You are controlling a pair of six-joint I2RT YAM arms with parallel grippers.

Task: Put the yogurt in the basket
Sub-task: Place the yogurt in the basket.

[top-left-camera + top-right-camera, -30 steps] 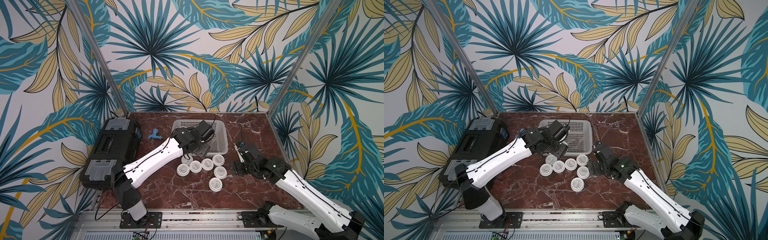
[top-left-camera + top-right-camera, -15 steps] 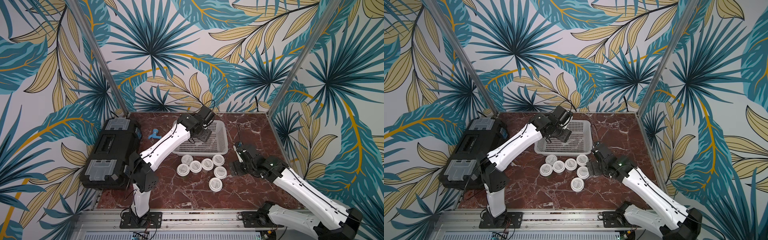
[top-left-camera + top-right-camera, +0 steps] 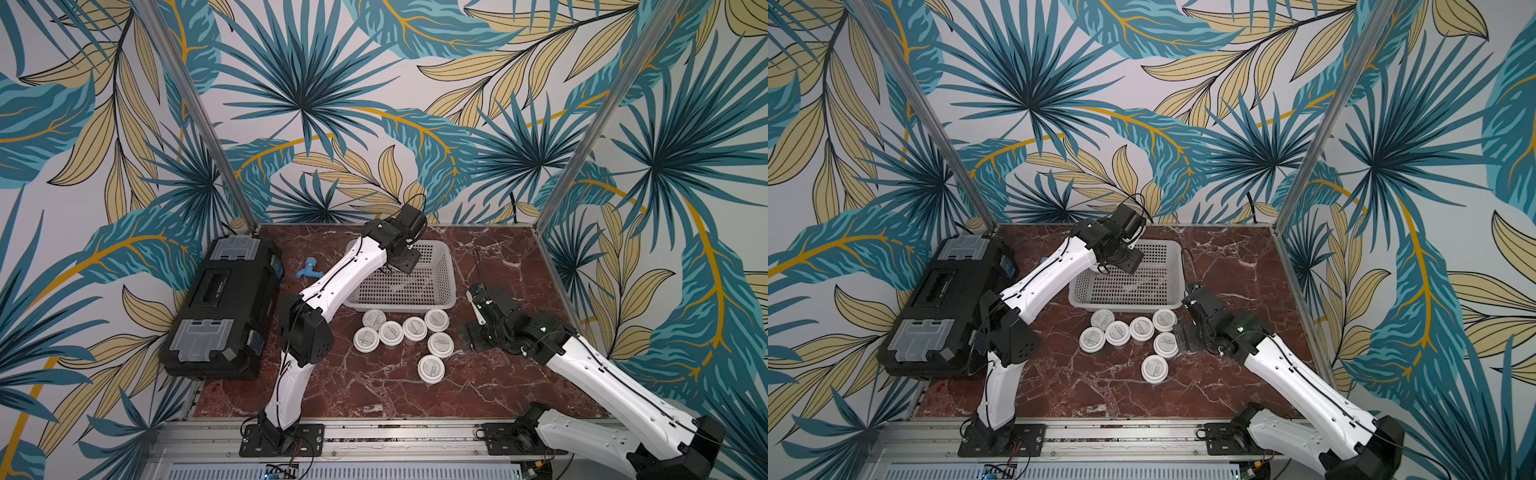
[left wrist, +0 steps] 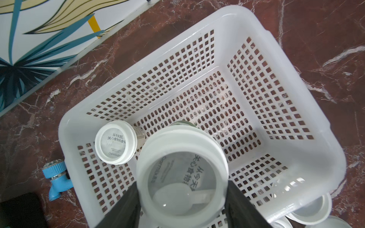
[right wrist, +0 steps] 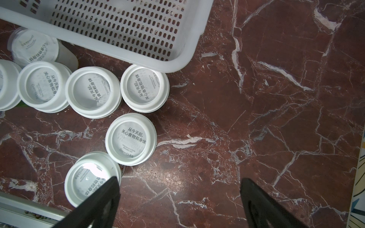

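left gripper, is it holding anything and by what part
Yes: the left gripper grips a yogurt cup by two opposite sides at its white lid, over the basket. The right gripper is open and holds nothing.

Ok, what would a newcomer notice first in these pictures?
The left gripper holding a yogurt cup over the white basket, where one cup already sits. Then seven more cups clustered on the marble table in front of the basket, the open right gripper beside them.
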